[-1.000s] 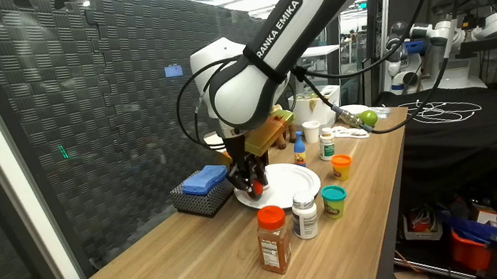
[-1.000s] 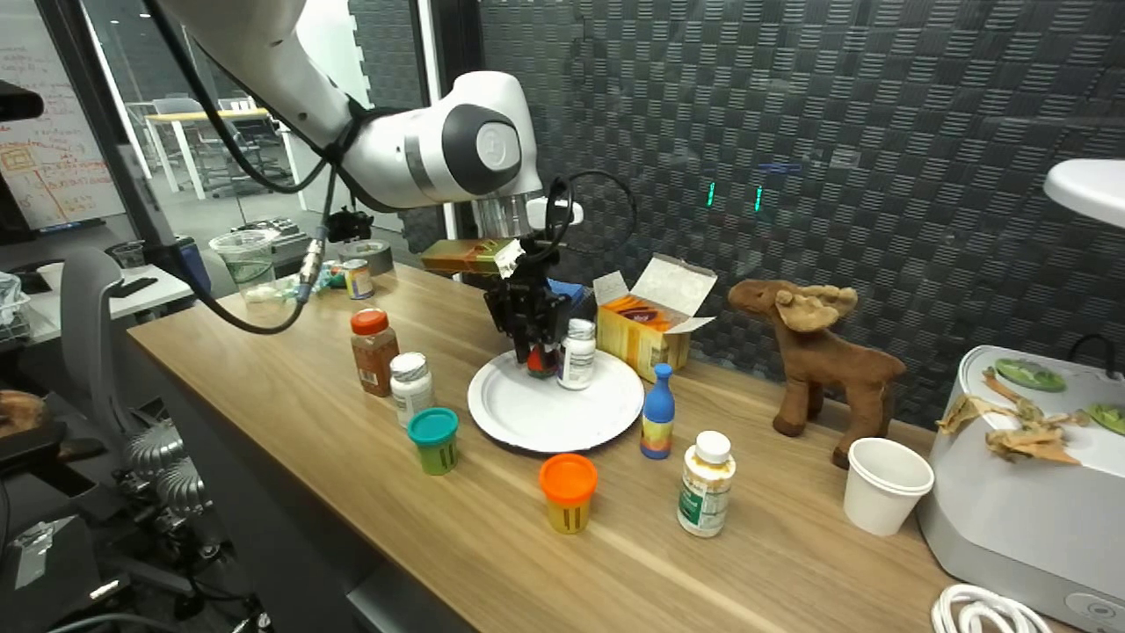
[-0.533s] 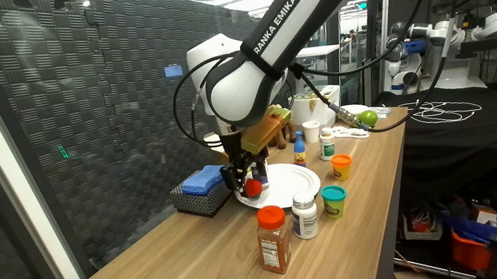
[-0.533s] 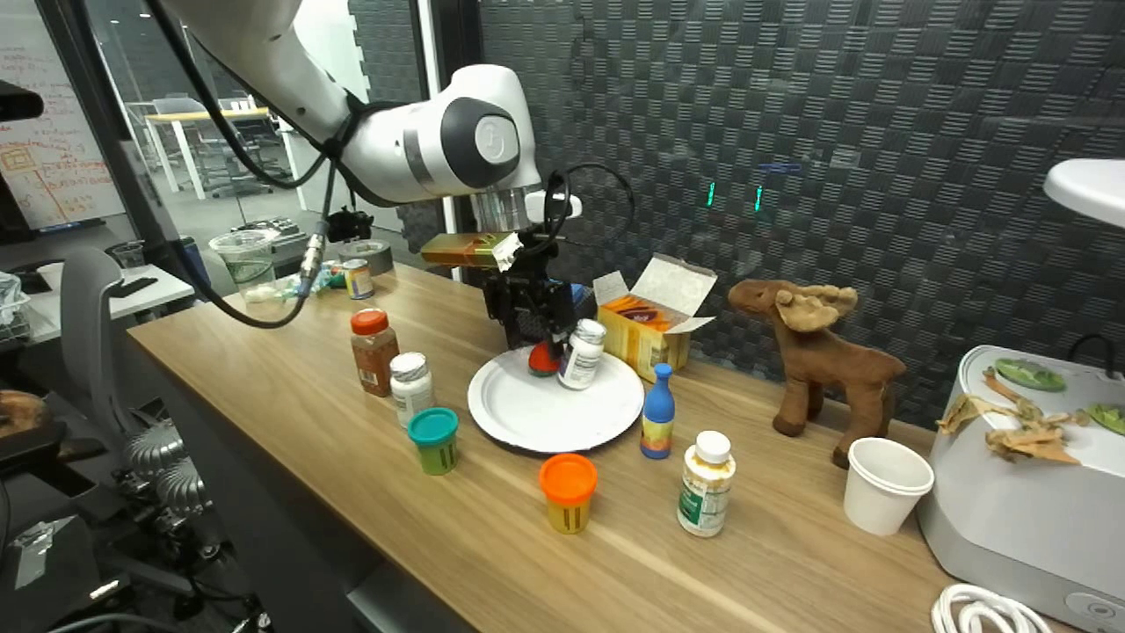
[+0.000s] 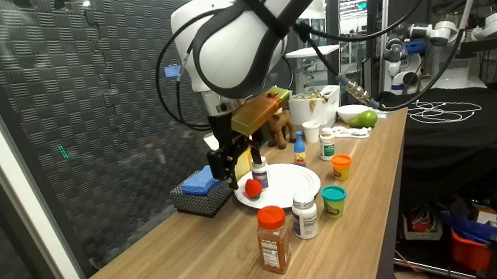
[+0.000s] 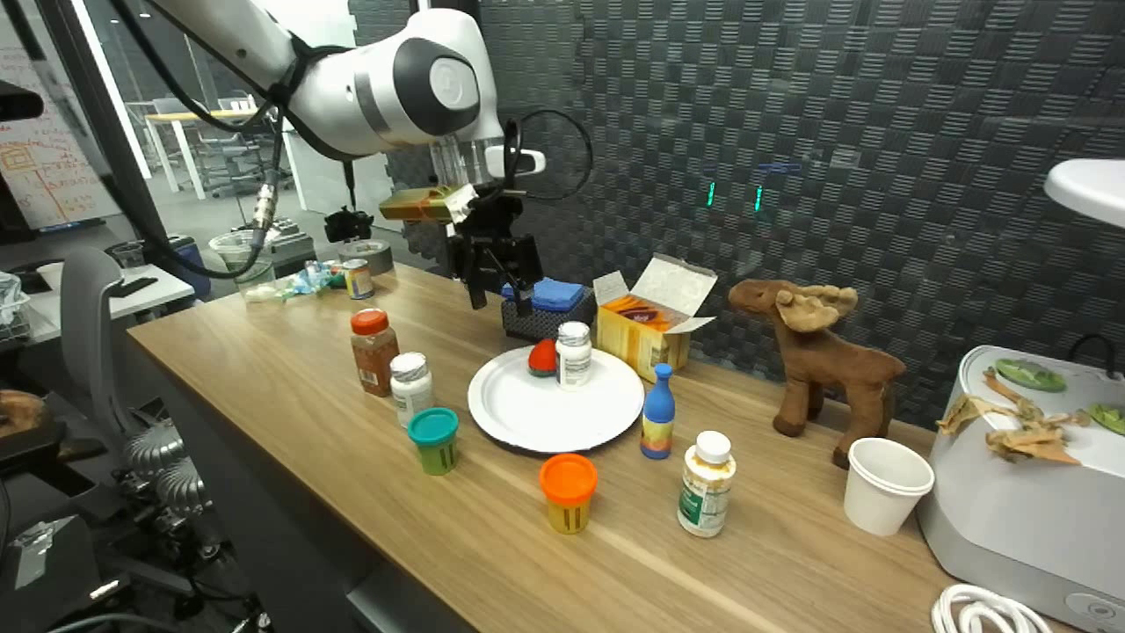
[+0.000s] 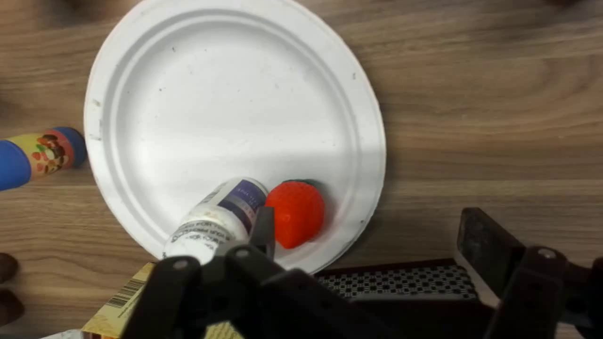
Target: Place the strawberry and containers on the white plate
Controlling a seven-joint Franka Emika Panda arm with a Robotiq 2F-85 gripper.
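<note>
The red strawberry (image 6: 543,357) lies on the white plate (image 6: 545,431) near its rim, beside a white bottle container (image 6: 574,356) that stands upright there. My gripper (image 6: 501,303) hangs above and to one side of them, jaws spread wide with nothing between them. In the wrist view the strawberry (image 7: 297,214) appears just inside one finger (image 7: 264,230), and the bottle (image 7: 212,221) is partly covered by that finger. Off the plate stand further containers: a second white bottle (image 6: 411,389), a teal-lidded tub (image 6: 434,440), an orange-lidded tub (image 6: 569,492) and a red-lidded spice jar (image 6: 373,353).
A black mesh box (image 5: 203,199) with a blue cloth (image 5: 201,181) borders the plate, as does an open yellow carton (image 6: 646,338). Around the other side are a blue toy bottle (image 6: 657,413), a green-labelled bottle (image 6: 705,483), a plush moose (image 6: 817,369) and paper cups (image 6: 886,485).
My gripper has opened, let go of the strawberry and risen away from the plate. The bottle on the plate tilted half a second ago and now stands upright.
</note>
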